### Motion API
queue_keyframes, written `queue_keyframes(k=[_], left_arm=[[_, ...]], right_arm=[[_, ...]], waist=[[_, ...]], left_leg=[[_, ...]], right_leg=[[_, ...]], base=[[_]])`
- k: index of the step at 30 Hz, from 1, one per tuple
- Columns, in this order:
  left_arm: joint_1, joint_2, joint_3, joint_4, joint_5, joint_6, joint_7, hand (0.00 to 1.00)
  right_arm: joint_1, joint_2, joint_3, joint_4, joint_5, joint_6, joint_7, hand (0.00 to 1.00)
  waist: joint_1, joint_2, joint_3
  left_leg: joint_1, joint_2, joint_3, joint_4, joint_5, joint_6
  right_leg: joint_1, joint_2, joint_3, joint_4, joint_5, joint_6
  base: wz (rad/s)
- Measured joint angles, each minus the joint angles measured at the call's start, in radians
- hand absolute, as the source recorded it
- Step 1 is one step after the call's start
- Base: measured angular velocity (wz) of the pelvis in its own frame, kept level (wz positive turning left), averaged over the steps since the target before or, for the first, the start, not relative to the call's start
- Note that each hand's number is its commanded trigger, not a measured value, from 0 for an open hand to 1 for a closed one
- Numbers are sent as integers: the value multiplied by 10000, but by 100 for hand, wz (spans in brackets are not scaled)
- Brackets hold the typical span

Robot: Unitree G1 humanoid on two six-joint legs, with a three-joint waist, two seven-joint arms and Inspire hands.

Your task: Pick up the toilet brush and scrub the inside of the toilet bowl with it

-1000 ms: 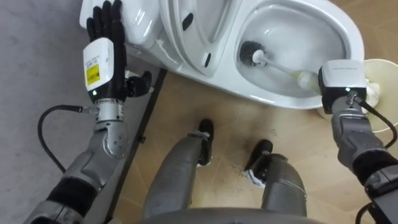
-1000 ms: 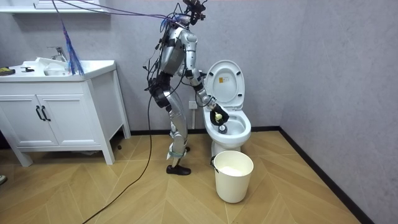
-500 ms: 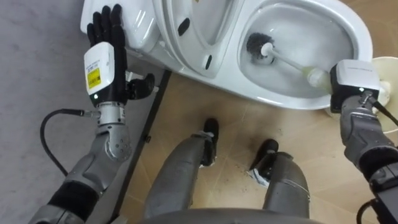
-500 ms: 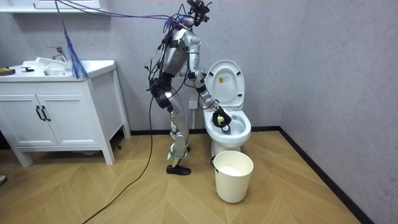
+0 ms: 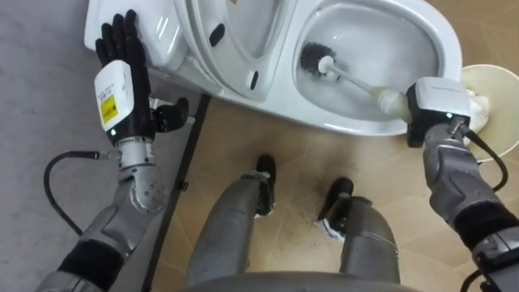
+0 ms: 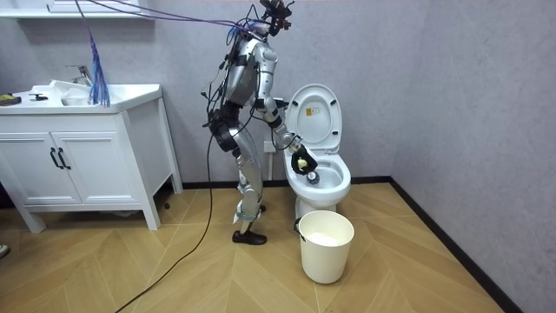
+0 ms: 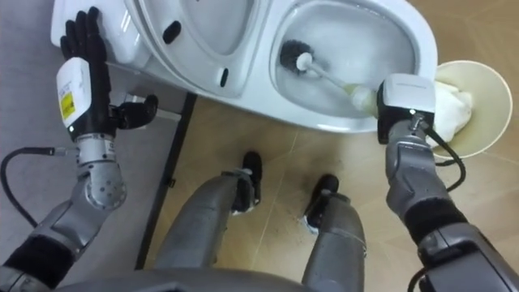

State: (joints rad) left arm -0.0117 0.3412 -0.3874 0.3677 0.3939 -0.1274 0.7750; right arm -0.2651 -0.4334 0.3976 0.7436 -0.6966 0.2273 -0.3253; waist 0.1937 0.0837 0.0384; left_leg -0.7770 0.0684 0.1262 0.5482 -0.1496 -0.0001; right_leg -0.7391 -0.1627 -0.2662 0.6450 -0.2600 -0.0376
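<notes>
In the room view a white vanity cabinet [image 6: 82,156] stands well to the room view's left of the toilet [image 6: 323,178]. The robot stands between them, just beside the toilet, bent forward over its bowl. The toilet's lid [image 6: 314,113] is raised. A white bucket [image 6: 326,252] sits on the floor just in front of the toilet. The eye views look straight down into the bowl. There the toilet brush [image 5: 350,79] slants in, its dark head low inside near the raised lid and its pale handle running out to the bowl's rim. At that rim the right hand [image 5: 436,104] is closed round the handle. The left hand [image 5: 120,77] is spread flat, fingers straight, with its fingertips on the toilet's cistern [image 5: 166,36].
</notes>
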Motion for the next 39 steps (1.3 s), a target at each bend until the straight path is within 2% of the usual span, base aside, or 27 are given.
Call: queue_keyframes(k=[2, 4, 5, 9, 11, 13, 15, 17, 18, 19, 21, 22, 24, 26, 27, 29, 31, 34, 37, 39], left_arm=[[122, 13, 80, -157, 128, 148, -18, 0], [186, -1, 227, -333, 135, 173, -36, 0], [220, -18, 299, -396, 243, 173, -41, 0], [224, -72, 432, -343, 565, 236, -41, 0], [224, -70, 433, -417, 568, 338, -43, 0], [223, -83, 519, -484, 552, 381, -42, 0], [244, -79, 519, -511, 463, 381, -20, 0], [278, -58, 472, -492, 465, 325, 2, 0], [285, -53, 470, -473, 463, 319, 9, 0], [303, -65, 363, -453, 449, 305, 51, 0], [347, -68, 24, -454, 374, 299, 197, 0], [479, -86, -108, -403, 313, 266, 303, 0], [572, -84, -153, -201, 307, 148, 306, 0], [612, -71, -173, -175, 319, 143, 291, 0], [582, -72, -174, -175, 296, 144, 278, 0], [490, -52, -183, -195, 331, 144, 193, 0], [506, -19, -114, -409, 392, 126, 214, 0], [482, -15, -80, -580, 525, -48, 161, 0], [495, -44, -119, -723, 542, -122, 90, 0], [476, -49, -114, -627, 552, -185, -32, 0]], right_arm=[[-304, 12, -436, 337, 353, -448, -322, 100], [-504, -2, -816, 420, 393, -629, -481, 100], [-575, 2, -896, 418, 328, -650, -511, 100], [-521, 285, -677, 104, -571, -600, -472, 100], [-244, 358, -382, -735, -637, -134, -53, 100], [198, 371, -251, -1847, -765, 176, 519, 100], [776, 446, -249, -3034, -948, 644, 1103, 100], [1450, 532, -237, -4108, -982, 1070, 1666, 100], [1556, 561, -237, -4181, -989, 1114, 1736, 100], [1733, 551, -241, -4226, -1014, 1159, 1747, 100], [1814, 443, -258, -4122, -1021, 1173, 1736, 100], [1647, 433, -260, -3721, -1003, 1140, 1665, 100], [1235, 386, -251, -2754, -903, 835, 1533, 100], [575, 237, -254, -1276, -446, 91, 1156, 100], [425, 216, -244, -948, -295, -78, 1072, 100], [-165, 112, -256, 413, 241, -755, 684, 100], [-514, -37, -299, 759, 410, -957, 560, 100], [-973, -313, -263, 1071, 164, -989, 515, 100], [-1037, -305, -182, 1021, -412, -956, 515, 100], [-797, -180, -115, 929, -511, -894, 599, 100]], waist=[[-271, -97, 40], [-456, -158, 66], [-532, -206, 89], [-533, -394, 65], [-498, -382, 58], [-490, -374, 54], [-447, -294, 9], [-173, -227, 4], [-135, -202, 3], [-123, -67, 3], [-140, 155, -63], [-130, 198, -82], [-132, 208, -90], [-235, 158, -57], [-293, 128, -36], [-500, -79, 60], [-512, -171, 101], [-420, -289, 173], [-364, -395, 174], [-291, -391, 171]], left_leg=[[-82, -240, 64, 38, 35, 53], [-178, -358, 113, 67, 77, 110], [-201, -378, 105, 72, 114, 132], [-151, -368, 89, 107, 121, 138], [-164, -203, 91, 210, 106, 146], [-186, -106, 91, 138, 102, 136], [-275, 10, 59, 216, 78, 101], [-328, 231, 73, 318, -31, 21], [-329, 263, 62, 330, -38, 9], [-341, 274, -24, 360, -43, -5], [-390, 260, -131, 367, -32, -24], [-345, 265, -115, 346, -29, -32], [-253, 256, -92, 285, -16, -64], [-172, 141, -79, 136, 63, -83], [-152, 80, -99, 120, 77, -79], [-155, -113, -172, 138, 109, -75], [-254, -163, -186, 157, 162, -69], [-353, -245, -211, 187, 192, -36], [-327, -265, -215, 209, 192, -29], [-223, -181, -219, 234, 196, -18]], right_leg=[[-316, -315, 172, 462, -179, 47], [-487, -477, 203, 676, -242, 70], [-501, -494, 199, 689, -248, 77], [-412, -484, 163, 636, -220, 89], [-290, -268, 131, 434, -119, 83], [-280, -182, 86, 260, -3, 44], [-273, -34, 18, 143, 95, -19], [-244, 237, 91, -8, 220, -82], [-226, 273, 85, -36, 230, -95], [-162, 286, -9, -52, 231, -104], [-147, 263, -109, -73, 217, -121], [-144, 258, -54, -73, 222, -128], [-124, 245, 4, -41, 215, -138], [-137, 75, -48, 84, 112, -167], [-151, 12, -48, 188, 51, -161], [-240, -193, -46, 527, -160, -126], [-363, -282, -107, 584, -175, -144], [-461, -363, -104, 663, -205, -128], [-376, -390, -153, 623, -216, -92], [-125, -287, -253, 469, -196, -65]], base=[[10], [15], [9], [0], [-12], [-14], [-17], [-27], [-9], [7], [11], [0], [-3], [13], [28], [29], [13], [9], [3], [7]])
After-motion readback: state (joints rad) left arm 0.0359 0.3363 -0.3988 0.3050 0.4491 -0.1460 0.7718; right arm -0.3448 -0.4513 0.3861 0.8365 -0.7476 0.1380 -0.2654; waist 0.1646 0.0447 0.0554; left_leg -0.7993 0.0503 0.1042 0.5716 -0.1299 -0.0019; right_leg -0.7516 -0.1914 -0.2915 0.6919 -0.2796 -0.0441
